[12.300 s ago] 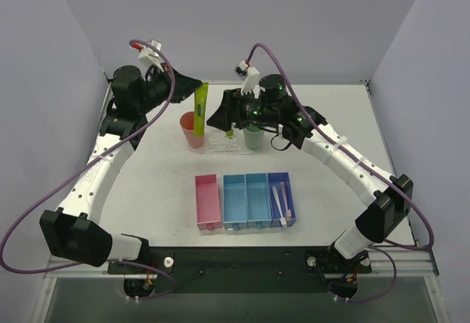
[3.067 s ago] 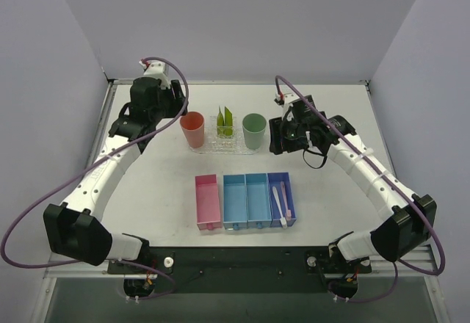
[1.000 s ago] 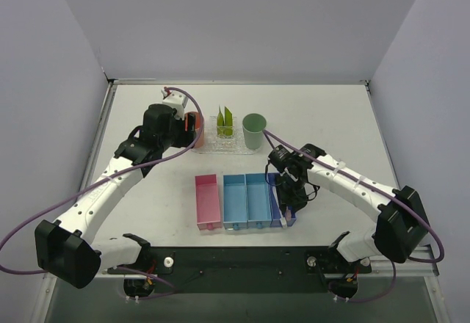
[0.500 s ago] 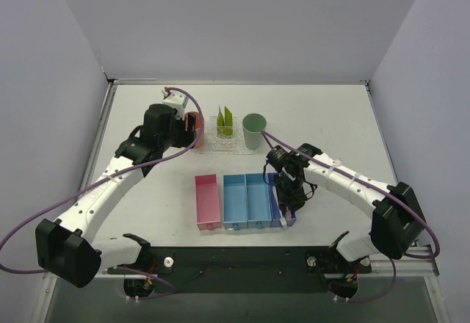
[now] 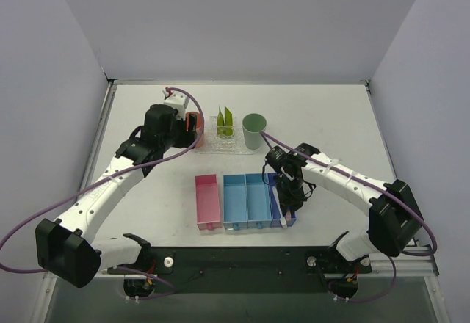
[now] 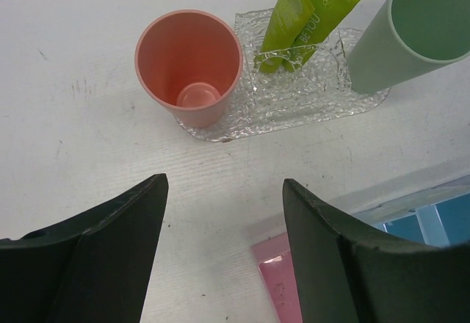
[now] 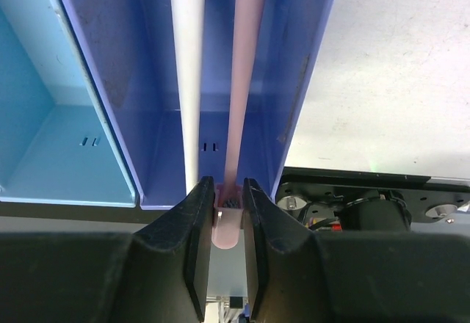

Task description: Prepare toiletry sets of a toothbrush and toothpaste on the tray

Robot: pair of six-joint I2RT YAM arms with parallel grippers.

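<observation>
Two toothbrushes lie lengthwise in the purple bin (image 7: 110,81), a white one (image 7: 187,66) and a pink one (image 7: 246,81). My right gripper (image 7: 228,224) is down at the bin's near end (image 5: 288,204), its jaws shut on the capped head of the pink toothbrush. Two yellow-green toothpaste tubes (image 6: 308,15) stand in a small clear rack on the bumpy clear tray (image 6: 330,99), between a pink cup (image 6: 189,62) and a green cup (image 6: 418,22). My left gripper (image 6: 224,183) hangs open over the table just short of the pink cup (image 5: 197,125) and holds nothing.
A pink bin (image 5: 208,202) and two light blue bins (image 5: 246,200) sit in a row left of the purple one. The black base plate (image 7: 367,205) lies just in front of the bins' near ends. The tray (image 5: 220,147) is at the back centre.
The right jaws have closed in on the pink toothbrush's head, and that arm has moved far down and across. The left arm has moved down and opened its gripper.
</observation>
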